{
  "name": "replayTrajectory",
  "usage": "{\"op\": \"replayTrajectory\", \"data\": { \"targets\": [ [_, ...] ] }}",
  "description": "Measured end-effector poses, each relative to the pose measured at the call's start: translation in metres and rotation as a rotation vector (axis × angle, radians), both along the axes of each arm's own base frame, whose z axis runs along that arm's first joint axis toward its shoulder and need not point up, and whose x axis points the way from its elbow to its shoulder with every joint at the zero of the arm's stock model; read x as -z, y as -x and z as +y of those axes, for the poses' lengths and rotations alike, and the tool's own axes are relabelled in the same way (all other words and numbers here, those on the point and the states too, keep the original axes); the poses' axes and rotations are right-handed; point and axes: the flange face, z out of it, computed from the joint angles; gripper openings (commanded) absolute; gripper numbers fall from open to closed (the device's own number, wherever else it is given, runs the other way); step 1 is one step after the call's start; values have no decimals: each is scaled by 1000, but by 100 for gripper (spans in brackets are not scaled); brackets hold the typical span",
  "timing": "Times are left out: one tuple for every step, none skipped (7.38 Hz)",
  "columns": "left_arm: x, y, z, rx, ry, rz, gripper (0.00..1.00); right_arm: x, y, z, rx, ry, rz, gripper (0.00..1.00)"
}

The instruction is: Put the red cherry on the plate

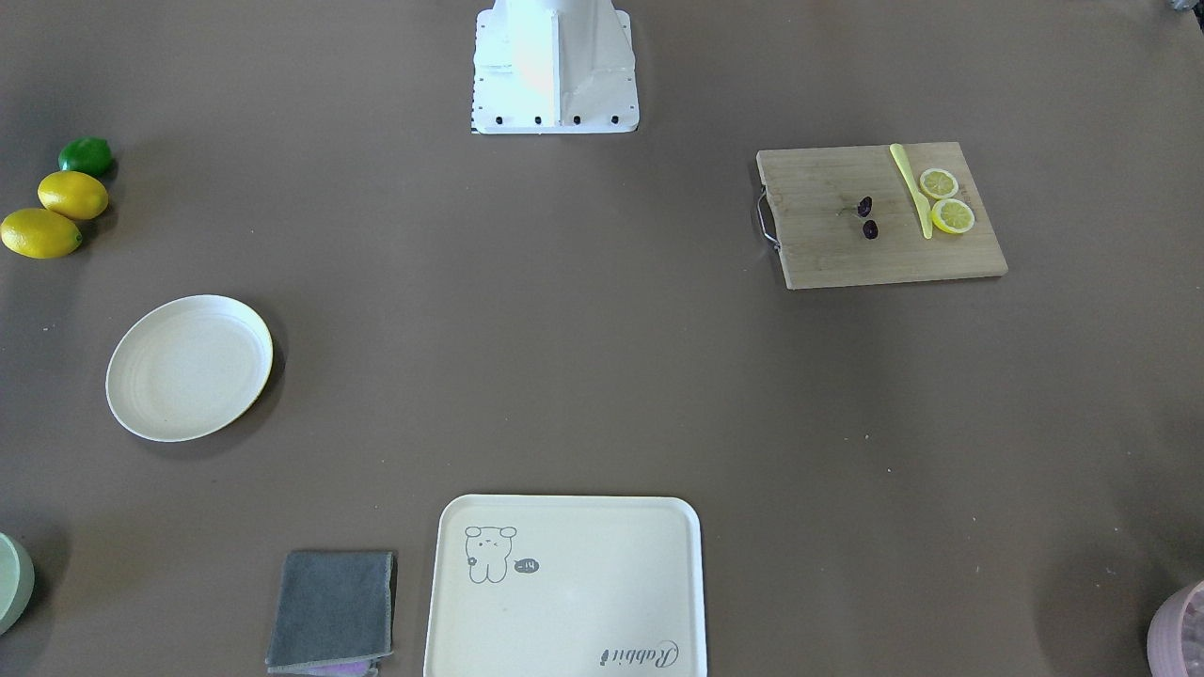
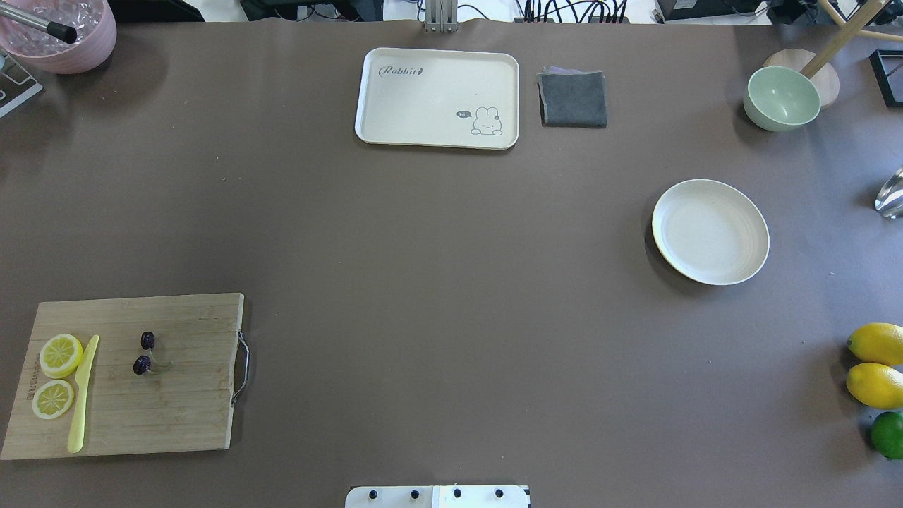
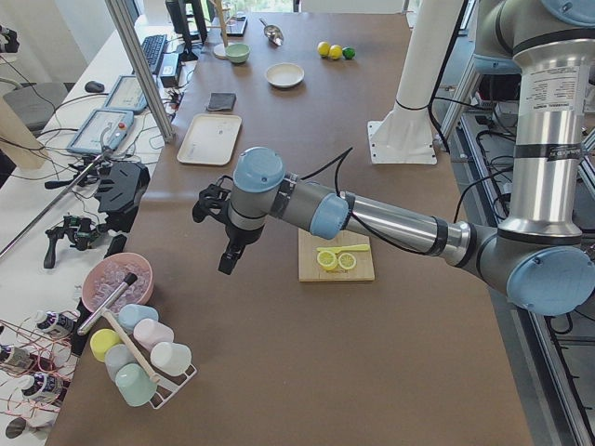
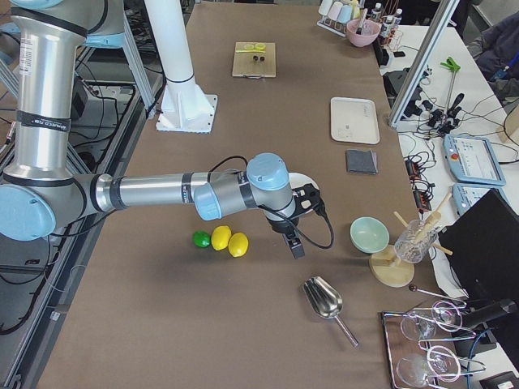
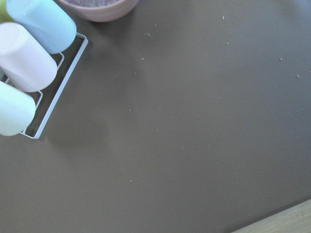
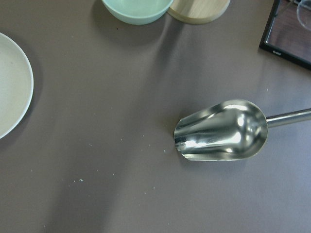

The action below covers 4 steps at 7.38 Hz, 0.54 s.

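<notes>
The red cherry [image 2: 144, 353], two dark fruits on a forked stem, lies on the wooden cutting board [image 2: 183, 416] beside a yellow knife [image 2: 82, 395] and two lemon slices [image 2: 60, 355]. The round cream plate [image 2: 710, 231] lies bare on the opposite side of the table. Neither arm shows in the overhead or front-facing views. My left gripper [image 3: 226, 263] hangs over the table beyond the board, towards the pink bowl [image 3: 116, 282]. My right gripper [image 4: 297, 247] hovers past the plate, near the metal scoop [image 6: 223, 130]. Whether either is open or shut I cannot tell.
A cream tray [image 2: 437, 99] and a grey cloth [image 2: 573, 99] lie at the far edge. A green bowl [image 2: 782, 99], two lemons [image 2: 876, 365] and a lime [image 2: 887, 434] are on the right. A rack of cups [image 5: 29, 68] stands near the left gripper.
</notes>
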Motion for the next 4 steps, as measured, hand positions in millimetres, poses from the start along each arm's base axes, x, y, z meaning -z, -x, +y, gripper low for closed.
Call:
{"op": "replayTrajectory", "data": {
  "targets": [
    [-4,3,0,8,-41,-5,98,9,2,-8,-43,17,-21,100],
    [-8,3,-1,25,-59,2,98,13,10,-14,-99,74,-54,100],
    [-10,-2,-2,43,-51,17,98,15,30,-19,-137,137,-88,100],
    [-10,-7,-4,46,-47,26,98,17,63,-23,-156,193,-122,100]
  ]
}}
